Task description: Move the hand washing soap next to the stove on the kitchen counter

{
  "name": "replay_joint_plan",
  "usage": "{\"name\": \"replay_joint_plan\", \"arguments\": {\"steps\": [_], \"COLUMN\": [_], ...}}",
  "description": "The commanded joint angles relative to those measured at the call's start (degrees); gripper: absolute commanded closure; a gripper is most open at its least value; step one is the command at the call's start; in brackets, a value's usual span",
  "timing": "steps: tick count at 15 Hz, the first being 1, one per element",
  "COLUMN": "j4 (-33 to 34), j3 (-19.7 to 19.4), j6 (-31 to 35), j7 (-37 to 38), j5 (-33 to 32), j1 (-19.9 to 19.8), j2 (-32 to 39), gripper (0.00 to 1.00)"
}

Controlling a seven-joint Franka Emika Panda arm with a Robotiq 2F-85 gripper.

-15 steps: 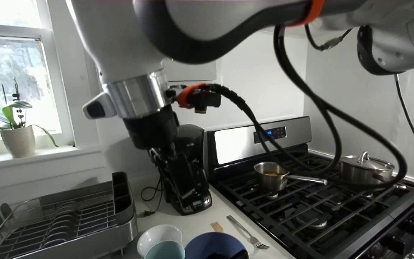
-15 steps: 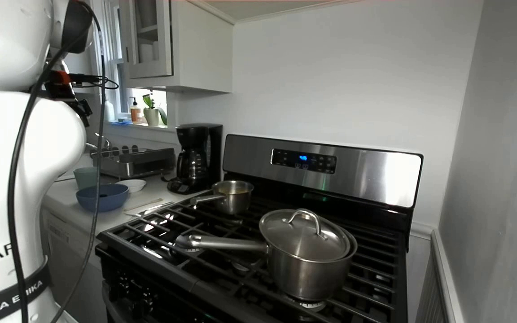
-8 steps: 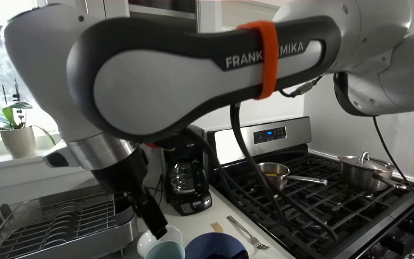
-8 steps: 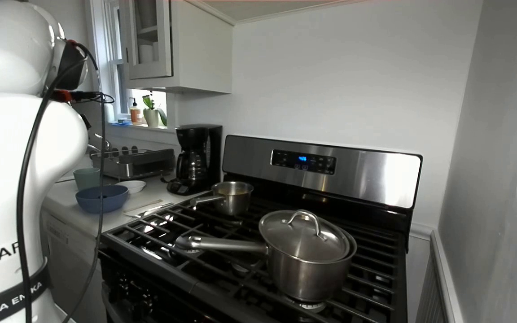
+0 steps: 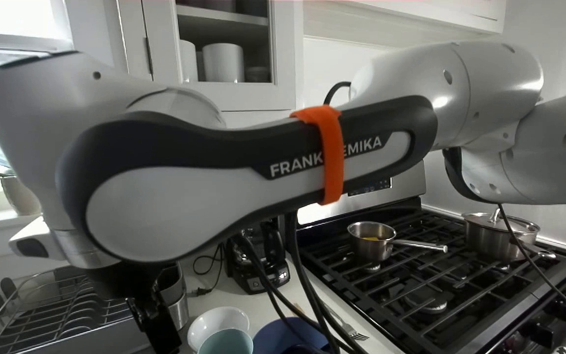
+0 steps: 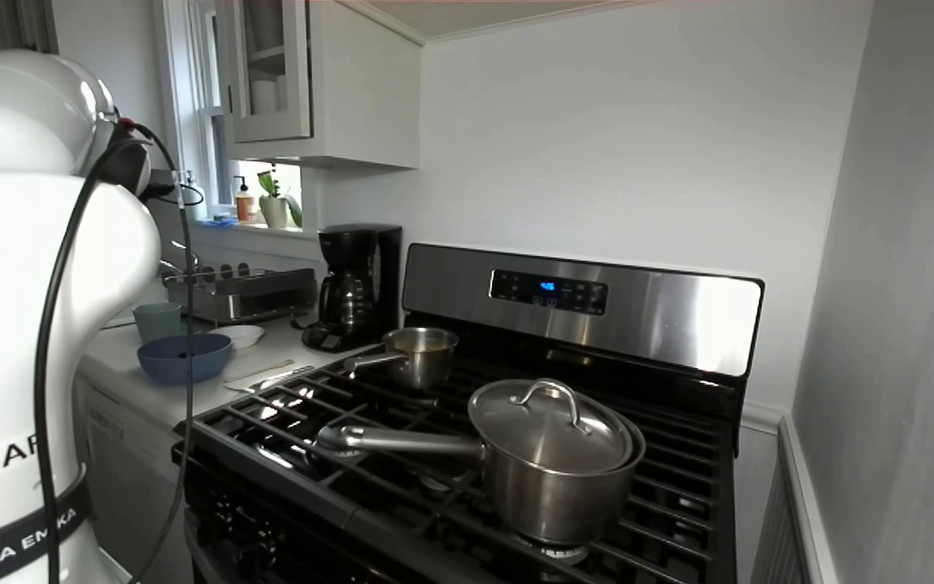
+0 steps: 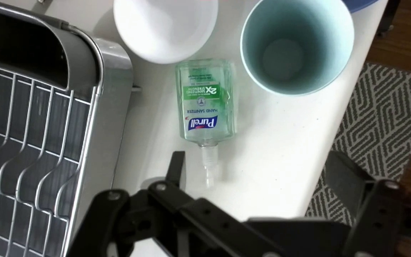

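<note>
Two fingers [image 7: 175, 167] stand wide apart at the bottom of the wrist view, one near the middle and one toward the right edge, with nothing in their grip. The soap bottle [image 7: 205, 103], clear green and labelled as hand sanitizer, lies flat on the worktop [image 7: 273, 153] near the middle of that frame, its pump pointing toward the bottom. A white bowl [image 7: 166, 28] sits just beside its base at upper middle; whether the two touch, I cannot tell. Toward the upper right stands a pale blue cup [image 7: 298, 43], and the dish rack [image 7: 109, 114] fills the left side. In an exterior view the robot arm [image 5: 175, 211] stretches across the frame, the fingers hanging at lower left in front of the dish rack. The stove [image 5: 440, 275] shows in both exterior views, bearing a small saucepan [image 6: 422, 369] and a larger lidded pot [image 6: 556, 503]. Just left of it, a black coffee maker [image 6: 357, 284] stands on the worktop, with a blue bowl [image 6: 185, 361] farther left, near the front edge.
</note>
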Motion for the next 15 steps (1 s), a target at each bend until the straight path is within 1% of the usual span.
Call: {"name": "replay_joint_plan", "arguments": {"steps": [1, 3, 5, 8, 10, 11, 12, 13, 14, 15], "j4": [0.4, 0.8, 1.3, 1.9, 2.3, 3.8, 4.3, 3.3, 3.6, 5.2], "j3": [0.0, 0.0, 0.1, -1.5, -1.9, -7.5, -8.5, -5.9, -6.9, -11.0], "j6": [0.1, 0.1, 0.5, 3.8, 6.2, 8.1, 9.9, 12.1, 14.4, 15.9], "j7": [-0.2, -0.4, -0.1, -0.3, -0.7, -2.3, -1.9, -0.2, 0.1, -1.1], "j5": [0.0, 0.0, 1.0, -0.8, -0.4, 3.8, 4.3, 0.7, 0.5, 4.5], "j1": [0.0, 0.0, -0.9, -1.2, -1.8, 0.2, 0.3, -1.0, -0.8, 0.8], "j2": [0.3, 0.4, 2.8, 5.9, 8.1, 9.3, 10.4, 11.1, 12.0, 13.2], "gripper": [0.0, 0.0, 0.0, 0.0, 0.0, 0.0, 0.0, 0.0, 0.0, 0.0]}}
